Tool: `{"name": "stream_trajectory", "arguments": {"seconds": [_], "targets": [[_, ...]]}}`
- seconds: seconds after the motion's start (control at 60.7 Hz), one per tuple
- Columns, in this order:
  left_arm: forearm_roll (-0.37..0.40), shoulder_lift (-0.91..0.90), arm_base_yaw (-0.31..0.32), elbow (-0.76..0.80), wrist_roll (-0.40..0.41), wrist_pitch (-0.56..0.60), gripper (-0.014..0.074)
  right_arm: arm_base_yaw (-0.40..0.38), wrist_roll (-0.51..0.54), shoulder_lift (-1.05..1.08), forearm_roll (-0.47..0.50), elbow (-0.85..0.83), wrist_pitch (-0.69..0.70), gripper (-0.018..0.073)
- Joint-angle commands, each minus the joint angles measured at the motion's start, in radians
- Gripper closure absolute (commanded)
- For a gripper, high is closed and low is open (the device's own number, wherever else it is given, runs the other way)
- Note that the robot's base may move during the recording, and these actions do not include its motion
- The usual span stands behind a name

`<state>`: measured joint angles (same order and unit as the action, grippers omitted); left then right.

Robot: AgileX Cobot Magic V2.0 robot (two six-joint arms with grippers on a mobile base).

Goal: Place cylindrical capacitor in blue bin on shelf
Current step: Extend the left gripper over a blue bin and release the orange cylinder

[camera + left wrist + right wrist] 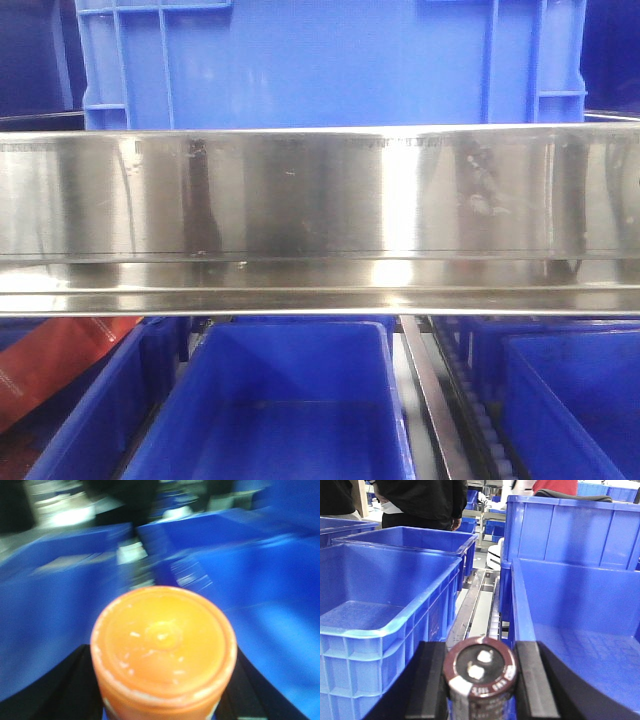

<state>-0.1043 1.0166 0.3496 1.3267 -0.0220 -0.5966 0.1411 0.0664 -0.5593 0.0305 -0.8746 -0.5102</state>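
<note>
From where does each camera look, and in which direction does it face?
Front-facing: head-on to the shelf rail, blue bins above and below; no robot part shows.
Left wrist: behind dark fingers holding an orange cylinder, facing blurred bins.
Right wrist: behind black fingers holding the cylindrical capacitor, facing bins and roller track.
Shared: all views show blue bins.

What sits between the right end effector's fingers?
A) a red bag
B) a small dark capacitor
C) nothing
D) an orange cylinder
B: the right wrist view shows the capacitor clamped between the black fingers of the right end effector; the orange cylinder is in the left end effector.
</note>
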Motion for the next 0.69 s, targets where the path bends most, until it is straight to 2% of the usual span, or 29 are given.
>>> {"name": "stream_trajectory", "arguments": {"seconds": [0.0, 0.115, 0.247, 0.379, 0.527, 0.577, 0.676], "targets": [[0.004, 0.109, 0.096, 0.118, -0.006, -0.011, 0.0708, -0.001, 0.002, 0.005, -0.001, 0.002, 0.016, 0.0692], [0.004, 0.266, 0.186, 0.277, -0.006, -0.02, 0.0708, -0.001, 0.002, 0.005, -0.001, 0.002, 0.016, 0.0692], [0.004, 0.429, 0.249, 0.413, -0.006, -0.022, 0.0708, -0.001, 0.002, 0.005, -0.001, 0.002, 0.016, 0.0692], [0.004, 0.577, 0.279, 0.497, -0.006, -0.025, 0.0708, -0.001, 0.002, 0.005, -0.001, 0.002, 0.018, 0.0692], [0.007, 0.668, 0.282, 0.505, -0.006, -0.035, 0.0703, -0.001, 0.002, 0.005, -0.001, 0.002, 0.023, 0.0692], [0.008, 0.692, 0.282, 0.505, -0.006, -0.045, 0.0678, -0.001, 0.002, 0.005, -0.001, 0.002, 0.023, 0.0692], [0.008, 0.726, 0.282, 0.505, -0.006, -0.063, 0.054, -0.001, 0.002, 0.005, -0.001, 0.002, 0.023, 0.0692]]}}
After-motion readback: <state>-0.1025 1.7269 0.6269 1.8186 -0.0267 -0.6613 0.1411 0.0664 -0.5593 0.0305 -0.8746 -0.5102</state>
